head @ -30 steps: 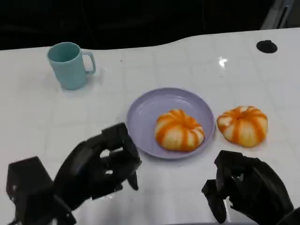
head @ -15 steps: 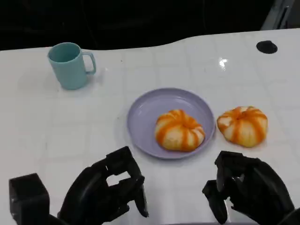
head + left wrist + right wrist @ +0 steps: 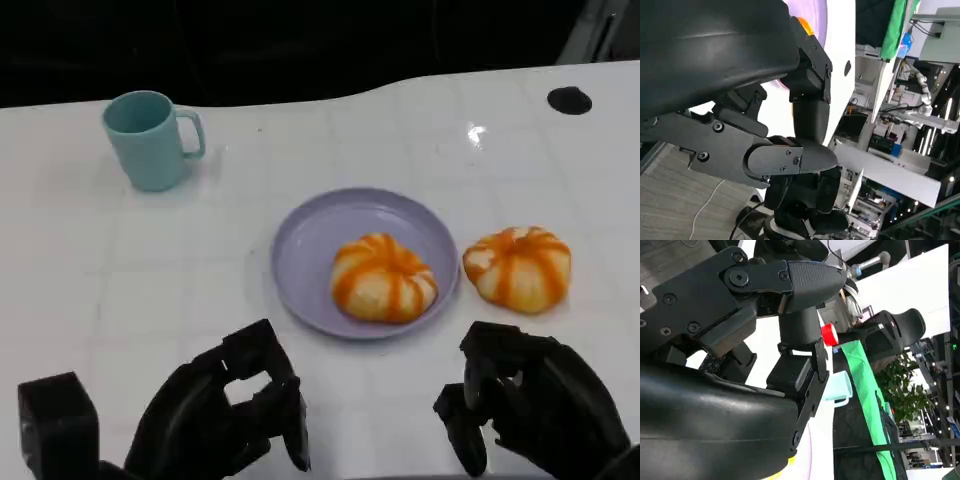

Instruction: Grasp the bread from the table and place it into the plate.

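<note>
A lavender plate [image 3: 330, 245] sits near the middle of the white table [image 3: 120, 270] and holds one orange-and-white striped bread bun [image 3: 383, 278], which lies in the plate's right half, close to the near rim. A second striped bun [image 3: 518, 267] rests on the bare table just beside the plate's right edge, apart from both hands. A teal mug [image 3: 148, 138] stands upright at the far left, well apart from the plate, handle turned toward the plate; what it contains cannot be told.

The head view takes in only part of the table; the left wrist view catches a sliver of the plate [image 3: 816, 20] and an orange edge of bread behind the fingers, plus a cluttered room beyond. The right wrist view shows the mug [image 3: 837, 388] past the fingers, along with a green cloth and a leafy plant.

The left hand [image 3: 225, 410] hovers low at the table's near edge, fingers curled inward around nothing. The right hand [image 3: 525, 405] sits at the near right, below the loose bun, its fingers likewise curled in and holding nothing.
</note>
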Motion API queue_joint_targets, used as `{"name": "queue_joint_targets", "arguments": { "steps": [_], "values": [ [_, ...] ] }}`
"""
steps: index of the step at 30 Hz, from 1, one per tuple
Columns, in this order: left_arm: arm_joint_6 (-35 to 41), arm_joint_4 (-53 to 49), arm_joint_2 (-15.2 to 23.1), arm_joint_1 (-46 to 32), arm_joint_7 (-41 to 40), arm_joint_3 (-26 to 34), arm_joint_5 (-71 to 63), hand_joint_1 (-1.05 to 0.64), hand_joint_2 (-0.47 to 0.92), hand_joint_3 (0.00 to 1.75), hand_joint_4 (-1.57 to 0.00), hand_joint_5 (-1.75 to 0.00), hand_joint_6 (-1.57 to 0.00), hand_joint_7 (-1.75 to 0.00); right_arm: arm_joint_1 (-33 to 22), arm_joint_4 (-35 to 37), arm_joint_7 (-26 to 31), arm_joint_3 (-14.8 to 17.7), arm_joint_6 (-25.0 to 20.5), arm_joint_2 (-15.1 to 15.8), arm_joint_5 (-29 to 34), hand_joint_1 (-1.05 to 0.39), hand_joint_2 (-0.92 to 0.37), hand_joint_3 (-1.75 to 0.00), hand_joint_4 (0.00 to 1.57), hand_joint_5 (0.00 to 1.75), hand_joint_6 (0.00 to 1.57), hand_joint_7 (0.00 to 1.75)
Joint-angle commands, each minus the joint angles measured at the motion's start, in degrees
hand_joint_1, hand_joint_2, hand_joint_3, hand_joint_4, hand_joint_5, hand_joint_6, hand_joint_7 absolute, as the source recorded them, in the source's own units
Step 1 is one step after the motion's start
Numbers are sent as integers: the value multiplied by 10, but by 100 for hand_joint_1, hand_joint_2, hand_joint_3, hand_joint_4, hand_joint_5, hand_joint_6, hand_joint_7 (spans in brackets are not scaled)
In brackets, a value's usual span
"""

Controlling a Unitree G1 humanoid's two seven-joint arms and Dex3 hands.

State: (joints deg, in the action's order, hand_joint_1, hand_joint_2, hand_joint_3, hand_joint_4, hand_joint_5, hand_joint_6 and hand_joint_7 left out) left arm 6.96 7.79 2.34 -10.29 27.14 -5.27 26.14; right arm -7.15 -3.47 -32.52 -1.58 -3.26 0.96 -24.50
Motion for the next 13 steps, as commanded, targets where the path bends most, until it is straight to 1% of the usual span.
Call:
{"name": "queue_joint_targets", "arguments": {
  "steps": [1, 7, 13],
  "values": [
    [5, -8, 0, 0, 8, 9, 9, -57, 92, 40, -87, -175, -65, -175, -2, -3, 0, 7, -2, 7, -7, -94, -72, -53, 120, 165, 103, 151],
    [15, -12, -3, 4, 9, 12, 12, -58, 92, 39, -88, -175, -66, -175, 1, 1, 2, 7, -1, 6, -5, -95, -71, -53, 120, 163, 104, 150],
    [8, -21, -6, 8, 15, 13, 9, -59, 92, 37, -89, -175, -66, -175, 5, 9, 1, 8, 3, 4, -3, -95, -71, -53, 120, 164, 103, 151]
  ]
}}
